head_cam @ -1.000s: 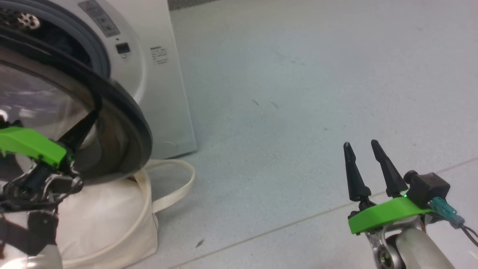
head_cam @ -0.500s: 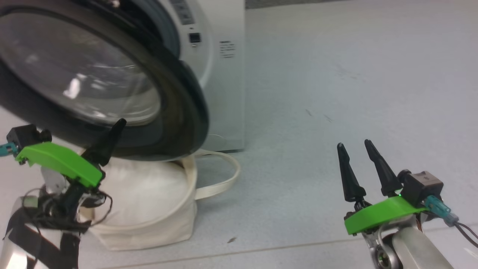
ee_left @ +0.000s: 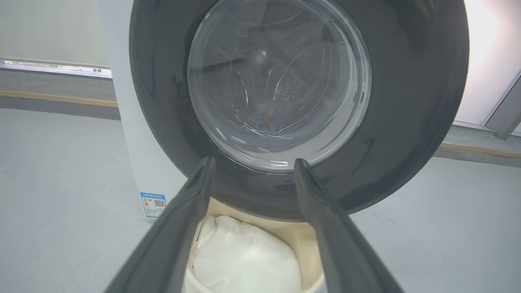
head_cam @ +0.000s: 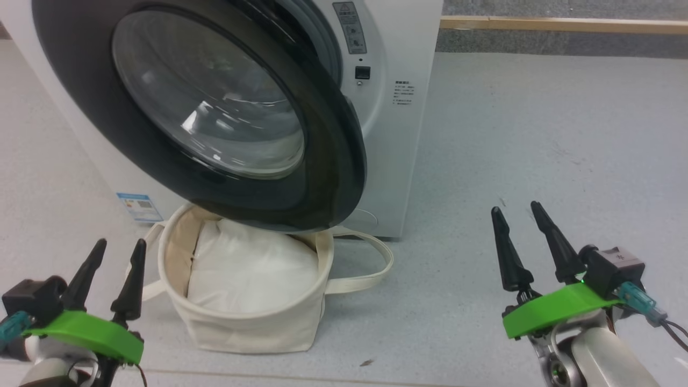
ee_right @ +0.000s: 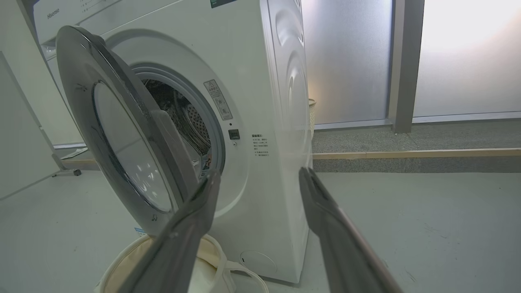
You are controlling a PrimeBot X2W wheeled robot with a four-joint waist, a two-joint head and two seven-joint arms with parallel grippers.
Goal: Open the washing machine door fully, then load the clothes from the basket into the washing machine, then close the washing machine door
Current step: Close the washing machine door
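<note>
Nearest are two grippers: the left gripper (head_cam: 121, 243) has let go of the door and drawn back, fingers now spread, and the right gripper (head_cam: 515, 207) is spread too. One basket (head_cam: 252, 328) holds one white cushion (head_cam: 252, 269). Above it the single washing machine door (head_cam: 344, 161) hangs half-open. The clothes (ee_left: 264, 118) show inside the one washing machine (head_cam: 398, 134) — so closing remains.

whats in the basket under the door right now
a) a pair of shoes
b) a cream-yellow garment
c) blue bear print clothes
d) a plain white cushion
d: the basket standing under the washing machine door holds a plain white cushion, seen in both the head view and the left wrist view.
</note>
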